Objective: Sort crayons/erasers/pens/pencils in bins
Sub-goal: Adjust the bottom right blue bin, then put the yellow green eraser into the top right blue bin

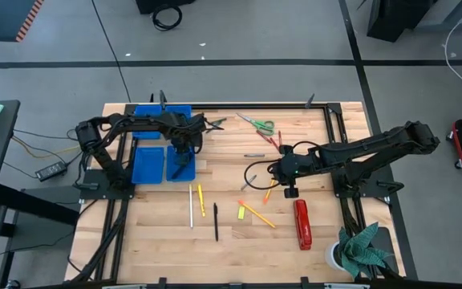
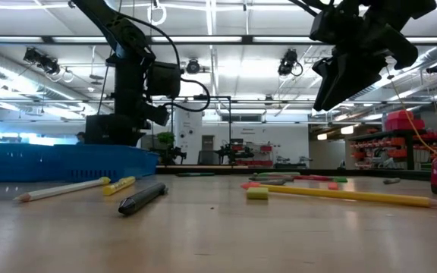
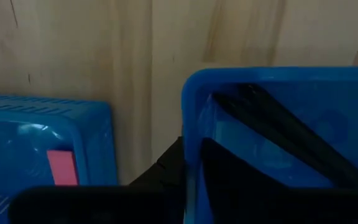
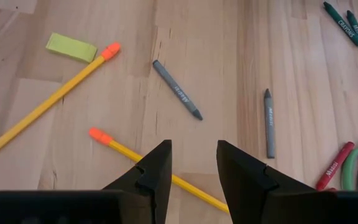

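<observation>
My left gripper [image 1: 181, 157] points down at the near right one of the blue bins [image 1: 180, 163]. It is narrowly open, one finger [image 3: 163, 174] outside the bin's wall [image 3: 191, 137] and one inside. A dark pen [image 3: 291, 134] lies in that bin, and a pink eraser [image 3: 62, 167] lies in the neighbouring bin [image 3: 42, 130]. My right gripper [image 4: 194, 168] hangs open above the table over a yellow pencil [image 4: 142, 158]. Around it lie another yellow pencil [image 4: 48, 102], a yellow eraser [image 4: 71, 47], and grey [image 4: 178, 90], green [image 4: 350, 30] and red [image 4: 335, 166] crayons. My left gripper has the bin's wall [image 3: 191, 155] in the narrow gap between its fingers, coming from above. Whether either finger touches the wall I cannot tell. My right gripper touches nothing.
A white pencil [image 1: 190, 206], a yellow pencil [image 1: 201, 199] and a black pen [image 1: 215, 221] lie near the front. A red stapler [image 1: 301, 225] lies at the right front, green-handled scissors [image 1: 257, 123] at the back, a potted plant [image 1: 363, 250] at the right front corner.
</observation>
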Available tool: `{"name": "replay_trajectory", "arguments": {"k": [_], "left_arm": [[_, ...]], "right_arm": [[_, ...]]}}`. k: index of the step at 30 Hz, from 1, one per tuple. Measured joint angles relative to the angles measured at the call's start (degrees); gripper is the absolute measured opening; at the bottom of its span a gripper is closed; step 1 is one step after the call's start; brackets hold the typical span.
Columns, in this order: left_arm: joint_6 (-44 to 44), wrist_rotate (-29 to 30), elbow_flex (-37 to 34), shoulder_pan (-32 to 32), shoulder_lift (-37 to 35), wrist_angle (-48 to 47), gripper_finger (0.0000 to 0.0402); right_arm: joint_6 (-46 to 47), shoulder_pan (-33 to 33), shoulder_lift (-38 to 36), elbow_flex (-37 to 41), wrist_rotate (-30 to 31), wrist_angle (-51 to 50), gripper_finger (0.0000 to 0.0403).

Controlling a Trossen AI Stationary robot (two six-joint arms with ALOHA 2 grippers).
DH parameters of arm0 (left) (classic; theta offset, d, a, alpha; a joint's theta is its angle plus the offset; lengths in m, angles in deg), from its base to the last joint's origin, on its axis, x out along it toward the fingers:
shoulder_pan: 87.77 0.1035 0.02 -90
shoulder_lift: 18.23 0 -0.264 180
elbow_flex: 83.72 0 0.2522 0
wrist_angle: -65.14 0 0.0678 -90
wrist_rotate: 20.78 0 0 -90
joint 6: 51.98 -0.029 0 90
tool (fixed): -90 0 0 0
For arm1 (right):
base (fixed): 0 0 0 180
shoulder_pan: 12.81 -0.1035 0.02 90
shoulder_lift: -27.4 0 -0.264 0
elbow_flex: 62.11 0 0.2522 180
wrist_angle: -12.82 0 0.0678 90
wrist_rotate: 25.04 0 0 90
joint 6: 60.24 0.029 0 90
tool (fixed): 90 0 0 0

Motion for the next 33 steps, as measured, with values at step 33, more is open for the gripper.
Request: {"name": "replay_trajectory", "arguments": {"k": [33], "left_arm": [[7.01,3.49,24.31,-8.11,-0.05,-21.82,0.0134]], "right_arm": [[3.03,-0.28,0.02,0.00,-0.96,2.18,0.0133]]}}
